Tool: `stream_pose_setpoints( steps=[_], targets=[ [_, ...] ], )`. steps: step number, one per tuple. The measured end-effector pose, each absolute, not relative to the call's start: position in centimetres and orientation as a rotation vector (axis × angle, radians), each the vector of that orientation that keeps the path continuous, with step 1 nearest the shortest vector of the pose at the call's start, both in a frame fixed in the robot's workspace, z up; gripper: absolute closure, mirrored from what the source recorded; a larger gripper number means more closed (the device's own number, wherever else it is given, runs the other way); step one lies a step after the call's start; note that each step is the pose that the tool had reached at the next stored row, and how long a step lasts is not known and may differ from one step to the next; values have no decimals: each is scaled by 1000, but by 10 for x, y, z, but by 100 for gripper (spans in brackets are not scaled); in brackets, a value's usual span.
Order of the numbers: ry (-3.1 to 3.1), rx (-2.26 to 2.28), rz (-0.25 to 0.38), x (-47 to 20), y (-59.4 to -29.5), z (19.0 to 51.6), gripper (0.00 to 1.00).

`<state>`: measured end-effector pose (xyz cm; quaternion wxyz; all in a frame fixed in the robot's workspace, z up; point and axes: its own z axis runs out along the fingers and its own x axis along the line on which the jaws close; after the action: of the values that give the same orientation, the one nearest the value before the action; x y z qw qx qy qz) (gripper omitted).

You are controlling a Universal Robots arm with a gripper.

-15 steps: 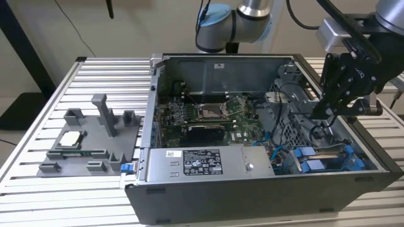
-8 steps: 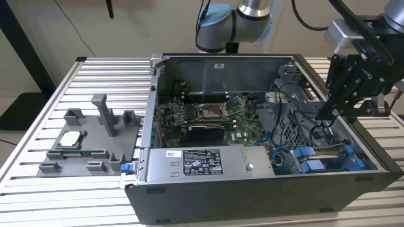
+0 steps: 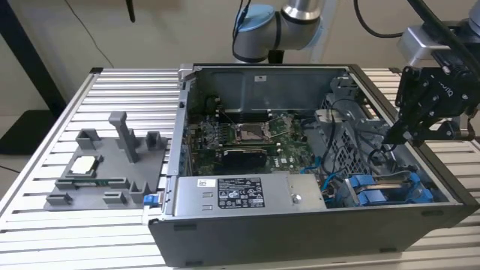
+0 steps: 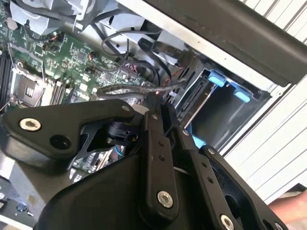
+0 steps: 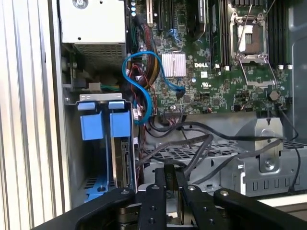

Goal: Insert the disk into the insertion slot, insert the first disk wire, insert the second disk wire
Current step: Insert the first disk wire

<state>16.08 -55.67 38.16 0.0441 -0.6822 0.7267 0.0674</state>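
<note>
Looking at an open PC case [image 3: 300, 230] parked on a slatted metal worktop [image 3: 45, 225]. Spotted the gripper [image 3: 390, 136] hanging over the case's side at the exterior view's right, just above a perforated cage [image 5: 220, 152] and a tangle of black cables [image 5: 192, 143]. Reading the jaws as clenched, pressed nearly flat together in both wrist views, with the tips poking in among those cables. Can't tell about anything pinched between them. Pretty sure about the disk [image 5: 122, 160]: standing on edge inside the slot [image 5: 98, 97], tucked under the blue tabs, in the case's near corner at the exterior view's right. Also seeing a blue cable [image 5: 144, 51] looping between slot and motherboard [image 5: 216, 96]. Got the grey power supply [image 3: 240, 194] along the near wall, left of the slot. Plus a grey plastic tray [image 3: 105, 169] right beside the case on the worktop at the exterior view's left.
</note>
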Motion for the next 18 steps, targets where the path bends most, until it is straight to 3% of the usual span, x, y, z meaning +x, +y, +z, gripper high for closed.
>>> stream_pose_setpoints(
  steps=[18],
  targets=[
    [2226, -2090, 198, 172, -559, 379, 81]
  ],
)
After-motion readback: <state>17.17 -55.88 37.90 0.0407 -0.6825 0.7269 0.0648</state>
